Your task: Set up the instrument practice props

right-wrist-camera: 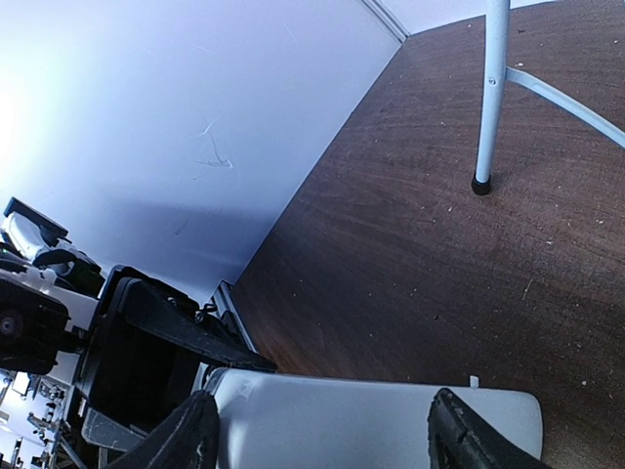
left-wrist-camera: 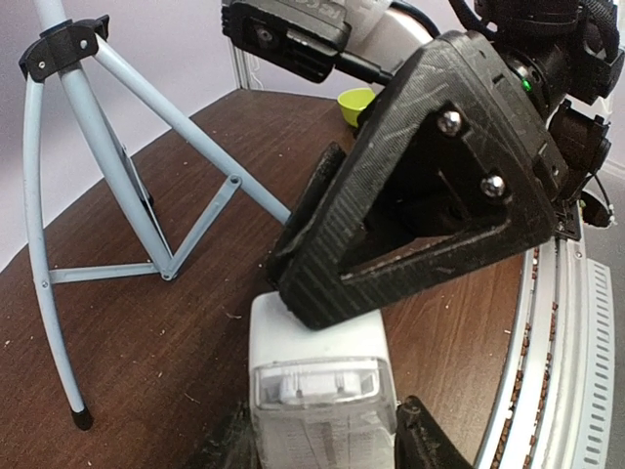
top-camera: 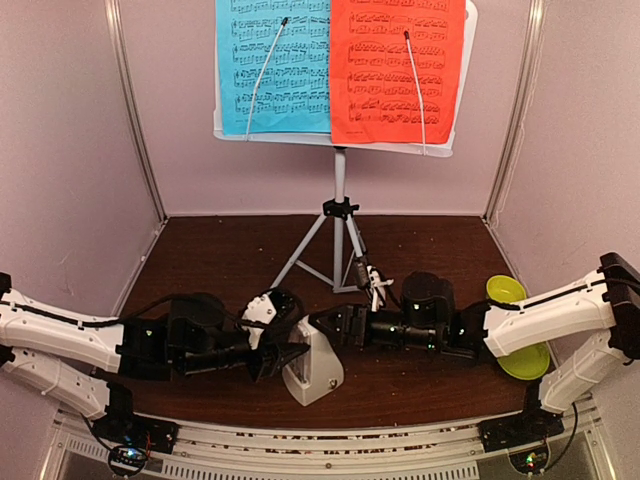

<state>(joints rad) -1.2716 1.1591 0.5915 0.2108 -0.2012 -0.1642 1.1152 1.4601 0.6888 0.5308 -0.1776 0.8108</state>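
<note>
Pale enclosure walls; dark wood tabletop [top-camera: 220, 250]. At the back, the music-stand desk [top-camera: 290, 139] sits on top of the tripod [top-camera: 340, 210]. The blue sheet [top-camera: 272, 70] and red sheet [top-camera: 395, 70] lie side by side on it, each under a wire retainer. The white metronome [top-camera: 315, 372] stands on the tabletop just in front of the tripod, on the arms' side, and both arms meet at it.

Risks (judgement):
- The right arm lies close beside the tripod's near foot. A sideways sweep could clip that leg and rock the stand, sheets included.
- Two sets of fingers are working one small, light body. An uneven pull could twist it, tip it or skid it out.

Fingers:
- The left fingers [left-wrist-camera: 422, 445] are partly apart, one on each flank of the metronome's upper body. No gap shows, so it reads as a clamp.
- The right fingers [right-wrist-camera: 464, 440] are wider apart and straddle the metronome from the tripod side. Cannot tell whether they pinch it.
</note>
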